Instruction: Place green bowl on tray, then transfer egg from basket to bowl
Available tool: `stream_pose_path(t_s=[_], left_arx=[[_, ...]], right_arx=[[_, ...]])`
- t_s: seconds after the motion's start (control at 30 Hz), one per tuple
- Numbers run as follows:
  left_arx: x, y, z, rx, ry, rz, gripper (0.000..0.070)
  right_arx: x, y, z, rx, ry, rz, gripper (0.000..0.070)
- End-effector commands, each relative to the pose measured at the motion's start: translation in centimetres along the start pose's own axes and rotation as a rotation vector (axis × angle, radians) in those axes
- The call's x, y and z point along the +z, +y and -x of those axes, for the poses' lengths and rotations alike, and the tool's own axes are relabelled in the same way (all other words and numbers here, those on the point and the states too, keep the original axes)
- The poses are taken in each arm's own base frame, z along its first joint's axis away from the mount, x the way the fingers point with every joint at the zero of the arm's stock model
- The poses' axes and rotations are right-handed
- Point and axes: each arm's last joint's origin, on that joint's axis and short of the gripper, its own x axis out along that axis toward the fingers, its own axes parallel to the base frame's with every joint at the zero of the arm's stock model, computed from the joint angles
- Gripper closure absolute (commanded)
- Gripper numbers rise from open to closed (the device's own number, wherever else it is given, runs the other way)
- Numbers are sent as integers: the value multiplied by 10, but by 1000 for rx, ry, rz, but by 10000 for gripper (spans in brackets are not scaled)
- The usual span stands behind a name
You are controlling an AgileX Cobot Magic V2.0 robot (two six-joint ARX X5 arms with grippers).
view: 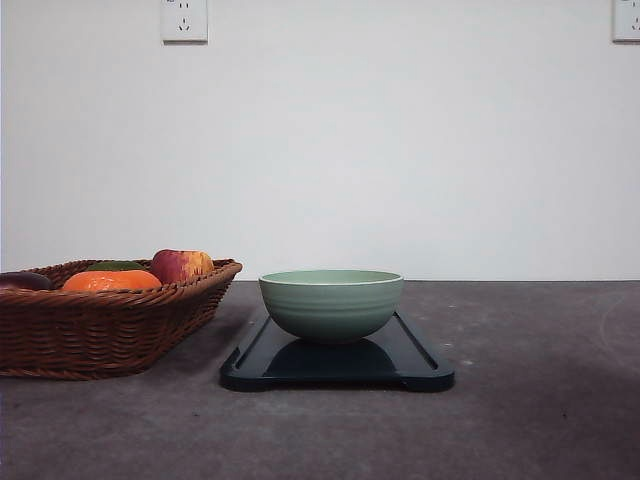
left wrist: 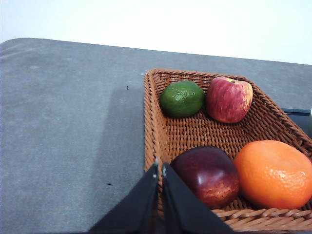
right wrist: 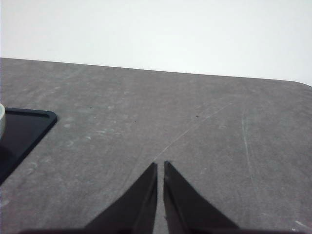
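Note:
The pale green bowl (view: pixel 331 302) stands upright on the dark tray (view: pixel 420 368) in the middle of the table. The brown wicker basket (view: pixel 100 330) sits to the tray's left and holds fruit. No egg can be seen; it is hidden or out of view. In the left wrist view my left gripper (left wrist: pixel 161 165) is shut with nothing in it, its tips over the basket (left wrist: pixel 153 126) rim beside a dark red fruit (left wrist: pixel 208 174). My right gripper (right wrist: pixel 161 165) is shut and empty above bare table, with a corner of the tray (right wrist: pixel 24 127) off to one side.
In the basket lie an orange (left wrist: pixel 274 173), a red apple (left wrist: pixel 229 99), a green fruit (left wrist: pixel 182 99) and the dark red fruit. A white wall with outlets (view: pixel 184 20) stands behind the table. Grey tabletop (view: pixel 540 400) stretches to the right of the tray.

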Motion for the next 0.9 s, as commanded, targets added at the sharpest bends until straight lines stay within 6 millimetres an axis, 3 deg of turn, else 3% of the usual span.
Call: stream_pose_path(t_s=[0.0, 0.87], left_arx=[[-7, 1, -2, -2, 25, 4, 700], [-7, 1, -2, -3, 26, 4, 700]], right_arx=[[0, 0, 0, -2, -6, -11, 685], [0, 0, 0, -2, -6, -11, 685]])
